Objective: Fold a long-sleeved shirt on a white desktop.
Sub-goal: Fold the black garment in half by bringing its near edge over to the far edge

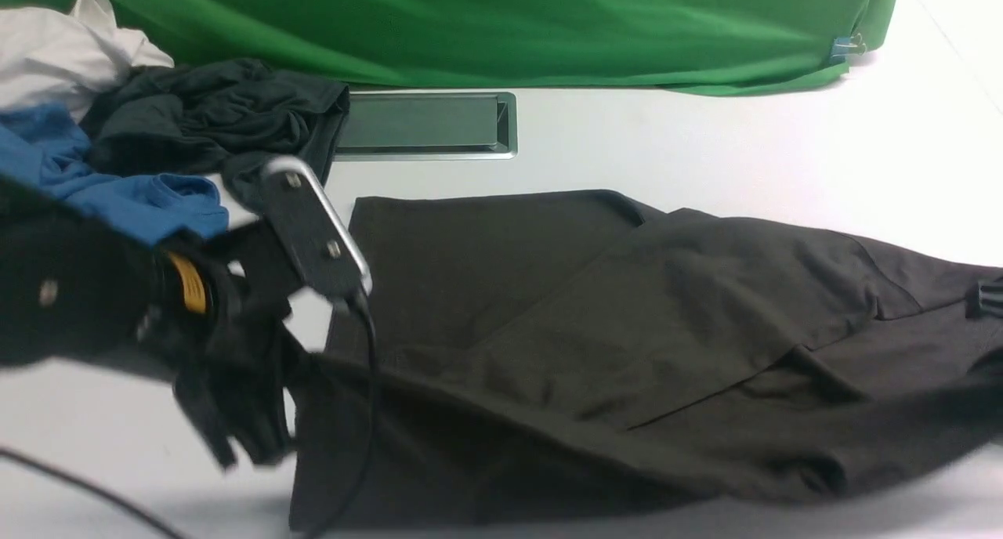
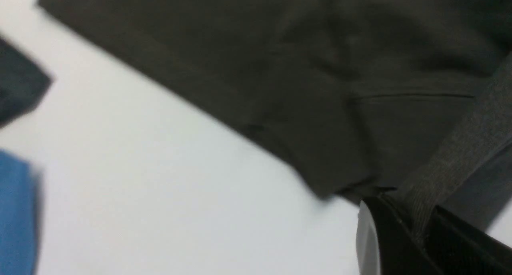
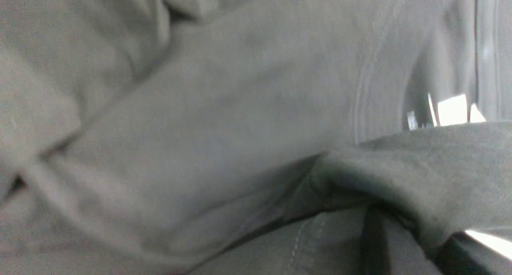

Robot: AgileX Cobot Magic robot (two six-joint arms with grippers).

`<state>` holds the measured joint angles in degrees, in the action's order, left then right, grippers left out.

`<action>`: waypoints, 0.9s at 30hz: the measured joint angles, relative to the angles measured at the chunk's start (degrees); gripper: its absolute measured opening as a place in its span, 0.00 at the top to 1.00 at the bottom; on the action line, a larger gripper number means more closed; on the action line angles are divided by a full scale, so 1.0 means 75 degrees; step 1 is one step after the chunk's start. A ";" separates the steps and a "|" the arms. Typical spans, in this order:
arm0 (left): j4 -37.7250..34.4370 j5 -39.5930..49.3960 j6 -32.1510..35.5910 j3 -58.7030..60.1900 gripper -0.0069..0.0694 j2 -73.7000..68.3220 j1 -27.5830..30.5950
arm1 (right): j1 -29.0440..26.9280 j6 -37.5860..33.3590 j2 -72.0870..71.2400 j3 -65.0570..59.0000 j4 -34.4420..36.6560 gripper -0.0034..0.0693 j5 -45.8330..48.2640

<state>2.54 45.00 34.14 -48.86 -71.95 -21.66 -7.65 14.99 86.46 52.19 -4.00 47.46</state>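
The long-sleeved shirt (image 1: 627, 320), dark brownish-black, lies partly folded across the white desktop (image 1: 705, 147), with layers overlapping at the middle and right. My left gripper (image 1: 258, 437) is at the shirt's left edge, blurred. In the left wrist view the left gripper (image 2: 424, 231) is shut on a ribbed strip of the shirt (image 2: 280, 67), which rises from the table. Only a black tip of my right gripper (image 1: 991, 298) shows at the right edge. In the right wrist view, shirt fabric (image 3: 220, 127) fills the frame and folds between the right gripper's (image 3: 412, 243) dark fingers. The logo and neck label are hidden.
A pile at the back left holds a white garment (image 1: 55, 45), a shiny black garment (image 1: 211, 116) and a blue garment (image 1: 102, 186). The grey hatch (image 1: 427, 124) is behind the shirt, before the green backdrop (image 1: 501, 22). A black cable (image 1: 78, 484) crosses the near left.
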 joint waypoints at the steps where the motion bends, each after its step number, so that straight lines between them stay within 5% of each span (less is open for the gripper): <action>1: -0.0134 -0.0023 0.0127 -0.0097 0.86 -0.0150 0.0200 | 0.0000 0.0000 0.0159 0.0186 0.0008 0.88 0.0000; 16: -0.0574 -0.0536 0.0707 -0.1251 0.86 -0.1363 0.1338 | 0.0000 -0.0724 0.1913 0.2379 0.0588 0.88 0.0399; 27: -0.0676 -0.0615 0.0986 -0.2467 0.86 -0.2640 0.1464 | -0.0455 -0.1193 0.2689 0.3174 0.1284 0.88 0.0375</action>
<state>-2.53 40.39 41.53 -67.36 -91.75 -10.68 -11.06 6.05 106.62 76.00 5.63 50.27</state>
